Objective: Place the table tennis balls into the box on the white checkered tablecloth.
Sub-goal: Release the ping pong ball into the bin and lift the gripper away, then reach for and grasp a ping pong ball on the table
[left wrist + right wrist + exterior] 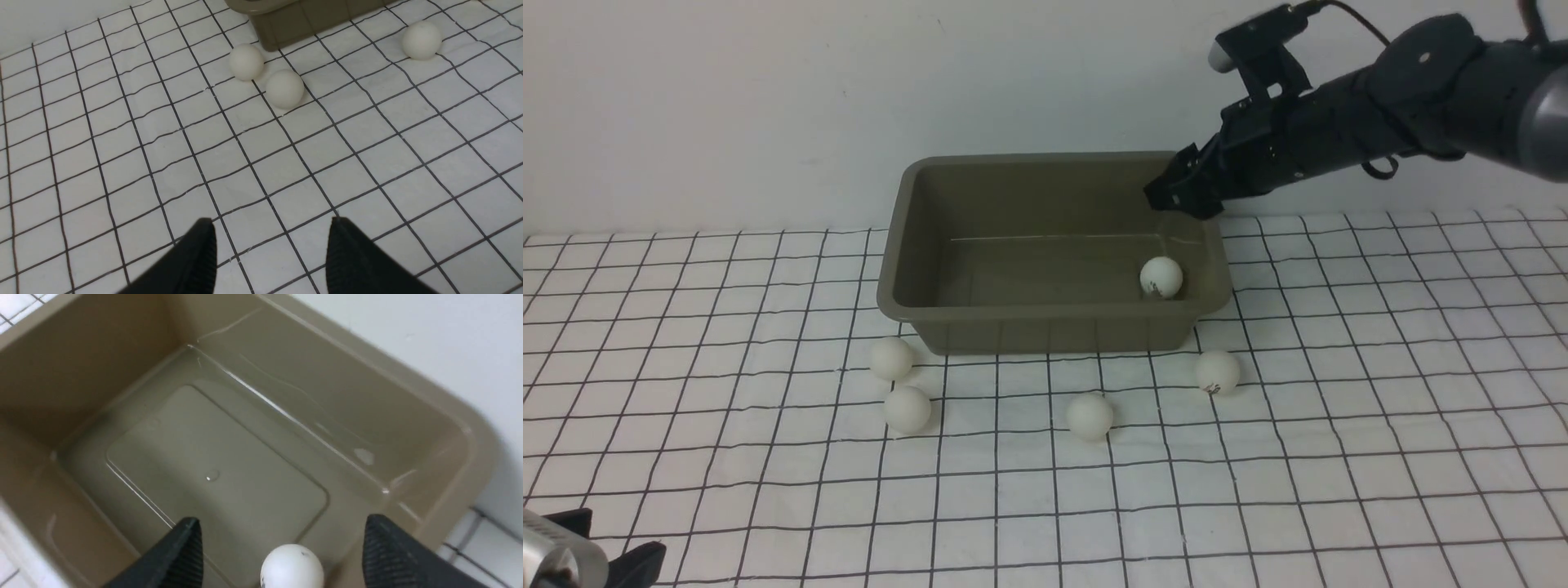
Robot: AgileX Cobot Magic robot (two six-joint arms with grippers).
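Overall, we find a flat surface fully covered by the white checkered tablecloth (pixel 1339 408), a matte cloth with a thin black grid. It is slightly wrinkled, so the lines waver. Behind it rises a plain pale wall (pixel 768 98), smooth and bare.

The box (pixel 1045 335) stands on the cloth close to that wall. It is an olive-grey plastic tub, rectangular with rounded corners, a flared rim and sloped walls. Its inside is glossy, with streaks of reflected light along the floor edges.

One of the table tennis balls (pixel 1161 278) lies on the box floor by the right near corner. It is white and matte, with a small dark print. Four more lie on the cloth in front of the box:
- a ball (pixel 891 358) just beside the left front corner;
- a second ball (pixel 907 409) near it but apart;
- a third ball (pixel 1089 416) towards the middle;
- a fourth ball (pixel 1218 372), marked dark, near the right front corner.

The right gripper (pixel 282 520) hangs over the box's far right corner. Its black ribbed fingers (pixel 179 551) are spread wide, and the ball below them is untouched. The left gripper (pixel 272 221) is held well above the cloth at the near left. Its fingers are parted with nothing between them.
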